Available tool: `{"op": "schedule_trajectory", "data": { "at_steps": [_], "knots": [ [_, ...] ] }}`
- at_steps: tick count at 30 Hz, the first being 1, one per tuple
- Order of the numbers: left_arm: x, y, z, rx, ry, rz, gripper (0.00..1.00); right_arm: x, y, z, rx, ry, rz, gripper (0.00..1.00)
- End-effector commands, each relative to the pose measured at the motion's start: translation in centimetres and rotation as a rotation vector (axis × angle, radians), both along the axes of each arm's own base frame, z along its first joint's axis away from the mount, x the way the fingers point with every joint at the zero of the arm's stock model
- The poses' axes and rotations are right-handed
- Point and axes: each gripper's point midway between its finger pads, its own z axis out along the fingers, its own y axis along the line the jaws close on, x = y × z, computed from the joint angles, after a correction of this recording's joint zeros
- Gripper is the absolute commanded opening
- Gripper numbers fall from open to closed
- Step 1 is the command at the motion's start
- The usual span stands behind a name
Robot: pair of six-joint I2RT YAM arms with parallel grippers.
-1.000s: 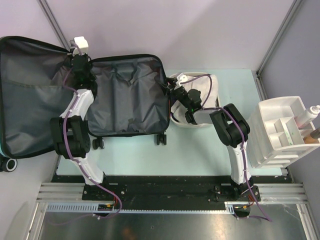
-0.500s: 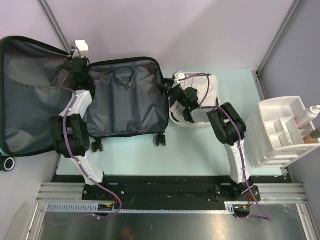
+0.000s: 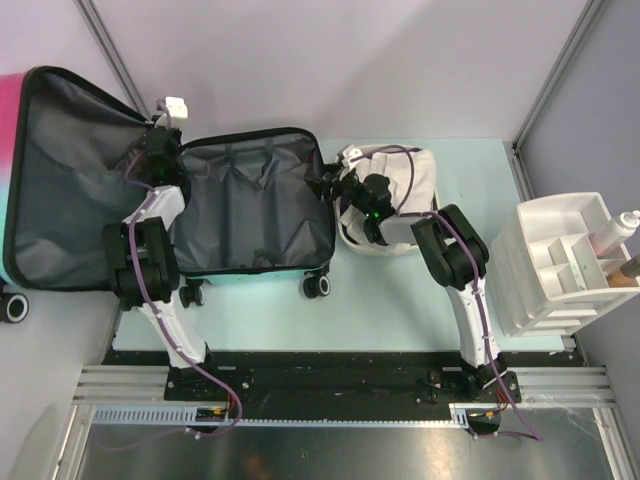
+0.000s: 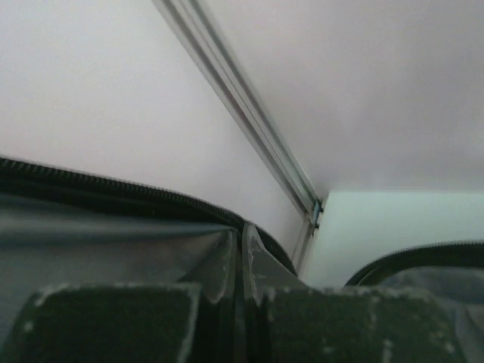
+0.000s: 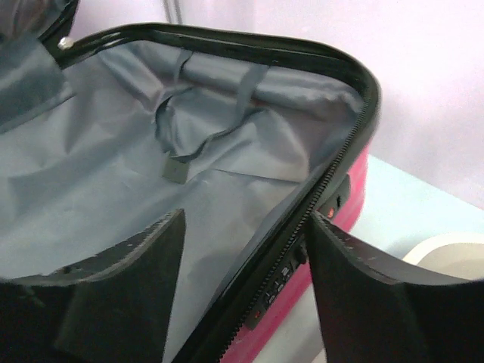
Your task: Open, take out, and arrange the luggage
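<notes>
Wheels (image 3: pixel 316 286) of the luggage (image 3: pixel 250 210) were seen nearest the arm bases, resting on the bench (image 3: pixel 400 310). One half of the shell was laid flat there, with its grey lining (image 5: pixel 113 174) facing up. Nothing loose was seen on that lining, though what the folds might hide could not be told.

The other half (image 3: pixel 60 180) was held up at a tilt past the bench's left edge, so the case was judged open but not yet laid flat.

At the hinge, the left gripper (image 3: pixel 162 142) was clenched, and in its wrist view (image 4: pixel 246 295) a thin fold of lining was seen pinched between the pads. The right gripper (image 3: pixel 325 185) was released. In its wrist view (image 5: pixel 242 302) its jaws were spread to either side of the black zipper rim (image 5: pixel 333 181) and were not closed on it.

Just beyond that arm a white tub (image 3: pixel 350 235) was set beside the shell, and a white organiser (image 3: pixel 540 300) stood well apart at the right.

For the step in hand, a slow lowering of the raised half was judged best, since thin fabric gives a weak hold and could slip. The flat half would be better steadied at its rim, as it could slide. The tub was judged close enough to be knocked if the shell were pushed rightward.
</notes>
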Motion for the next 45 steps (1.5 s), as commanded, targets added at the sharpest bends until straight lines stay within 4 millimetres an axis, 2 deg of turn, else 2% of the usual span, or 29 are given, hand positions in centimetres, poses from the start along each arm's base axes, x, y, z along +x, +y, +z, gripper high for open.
{"op": "schedule_trajectory", "data": {
  "at_steps": [1,3,4,9,11,12,14,15,17,18,20,21,24,25,26,28,29,33,36,37,38,39,40,41,42,43,45],
  "knots": [
    [2.0,-2.2,3.8,0.218,-0.077,-0.15,0.0,-8.7,7.0,3.0,-0.029,-0.192,0.417,0.72],
    [2.6,-2.3,3.4,0.229,-0.071,-0.161,0.0,-7.9,6.5,3.7,-0.024,-0.205,0.385,0.76],
    [3.1,-2.2,2.5,0.221,-0.059,-0.163,0.0,-7.8,6.3,4.8,-0.018,-0.22,0.377,0.78],
    [3.6,-2.5,2.9,0.2,-0.08,-0.178,0.0,-6.3,4.2,7.4,-0.02,-0.209,0.316,0.84],
    [3.4,-2.9,3.2,0.191,-0.088,-0.177,0.14,-6.4,3.6,8.8,-0.02,-0.211,0.31,0.86],
    [3.2,-2.9,3.2,0.192,-0.086,-0.173,0.35,-6.3,3.4,9.2,-0.015,-0.207,0.304,0.87],
    [2.8,-3.8,3.1,0.19,-0.071,-0.185,0.64,-6.0,2.6,10.5,-0.009,-0.208,0.283,0.89],
    [2.6,-4.0,3.2,0.188,-0.063,-0.182,0.82,-6.0,2.4,10.8,-0.004,-0.204,0.28,0.9],
    [2.1,-4.3,2.8,0.159,-0.041,-0.187,0.94,-5.8,1.6,11.9,0.006,-0.204,0.265,0.92],
    [1.6,-4.4,3.8,0.136,-0.054,-0.191,1.0,-5.7,1.5,12.3,0.011,-0.207,0.261,0.93],
    [1.1,-4.5,3.8,0.105,-0.034,-0.187,1.0,-5.6,1.0,13.1,0.026,-0.199,0.255,0.95],
    [0.5,-4.6,4.9,0.082,-0.054,-0.184,1.0,-5.6,0.7,14.1,0.035,-0.212,0.253,0.95],
    [-0.5,-5.4,5.5,0.051,-0.037,-0.197,1.0,-5.2,0.0,15.4,0.057,-0.203,0.245,0.96],
    [-1.1,-6.1,6.7,0.05,-0.055,-0.209,1.0,-5.1,-0.1,16.2,0.066,-0.201,0.248,0.96],
    [-1.4,-6.3,6.3,0.039,-0.025,-0.211,1.0,-4.7,-0.6,16.5,0.069,-0.196,0.236,0.96],
    [-1.9,-7.2,6.6,0.02,-0.004,-0.22,1.0,-4.2,-1.2,17.6,0.071,-0.189,0.214,0.97],
    [-2.1,-7.3,6.1,0.013,0.034,-0.219,1.0,-3.7,-1.8,17.6,0.066,-0.184,0.202,0.99],
    [-3.3,-8.2,5.8,-0.029,0.08,-0.225,1.0,-2.8,-3.7,17.2,0.044,-0.16,0.164,1.0],
    [-3.9,-10.4,5.1,-0.088,0.182,-0.286,1.0,-2.1,-5.7,18.0,0.034,-0.122,0.113,1.0],
    [-4.1,-11.6,5.3,-0.103,0.198,-0.32,1.0,-1.7,-6.4,17.5,0.019,-0.083,0.09,1.0],
    [-4.7,-12.0,4.7,-0.122,0.26,-0.337,1.0,-1.7,-7.2,18.3,0.019,-0.077,0.07,1.0],
    [-4.8,-14.2,4.4,-0.15,0.287,-0.388,1.0,-1.5,-7.9,18.4,0.011,-0.065,0.052,1.0],
    [-5.0,-15.9,4.1,-0.175,0.318,-0.441,1.0,-0.8,-9.2,17.5,-0.014,-0.009,0.02,1.0],
    [-5.6,-16.9,4.1,-0.205,0.369,-0.473,1.0,-0.5,-10.0,17.4,-0.025,0.015,-0.004,1.0],
    [-5.6,-17.9,3.1,-0.252,0.41,-0.497,1.0,-0.5,-11.1,18.0,-0.029,0.026,-0.032,1.0],
    [-5.8,-19.3,2.8,-0.27,0.443,-0.53,1.0,0.1,-12.8,16.9,-0.055,0.091,-0.076,1.0],
    [-6.7,-21.3,2.0,-0.308,0.514,-0.577,1.0,0.1,-14.8,16.9,-0.086,0.128,-0.123,1.0]
  ]
}}
